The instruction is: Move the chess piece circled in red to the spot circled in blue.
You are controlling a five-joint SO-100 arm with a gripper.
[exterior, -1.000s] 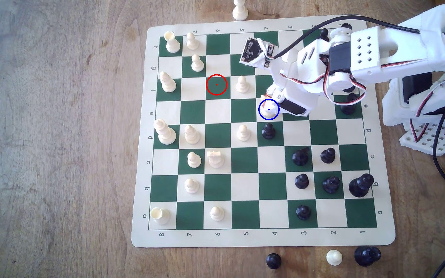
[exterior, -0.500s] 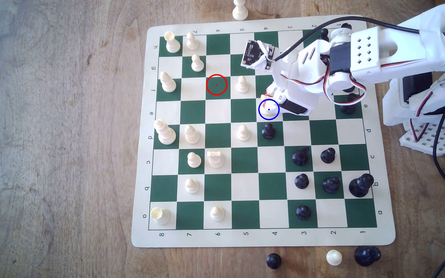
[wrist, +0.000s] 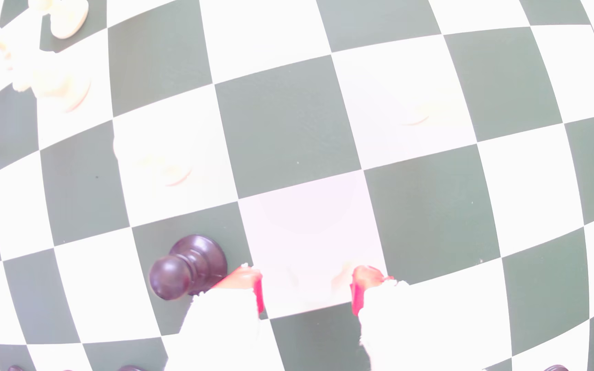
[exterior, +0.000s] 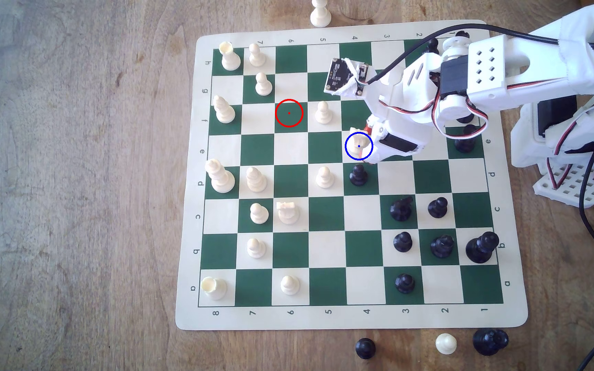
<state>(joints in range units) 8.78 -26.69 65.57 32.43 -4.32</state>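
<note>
The cream knight (exterior: 356,142) stands upright on the blue-ringed cream square (exterior: 351,154). My gripper (exterior: 366,142) is open, with one red-tipped finger on each side of the knight and a gap to it. In the wrist view the fingertips (wrist: 249,280) are spread over a white square, and the knight between them is washed out by glare. The red ring (exterior: 289,113) marks a bare green square, two columns towards the exterior view's left and one row up.
A black pawn (exterior: 358,175) (wrist: 188,265) stands on the square just below the blue ring, close to one finger. A cream pawn (exterior: 323,112) and the twin knight (exterior: 287,212) are farther off. Several black pieces (exterior: 440,246) crowd the lower right.
The jaws have opened off the knight, which now stands free in the blue ring. The wrist has shifted slightly to the exterior view's right.
</note>
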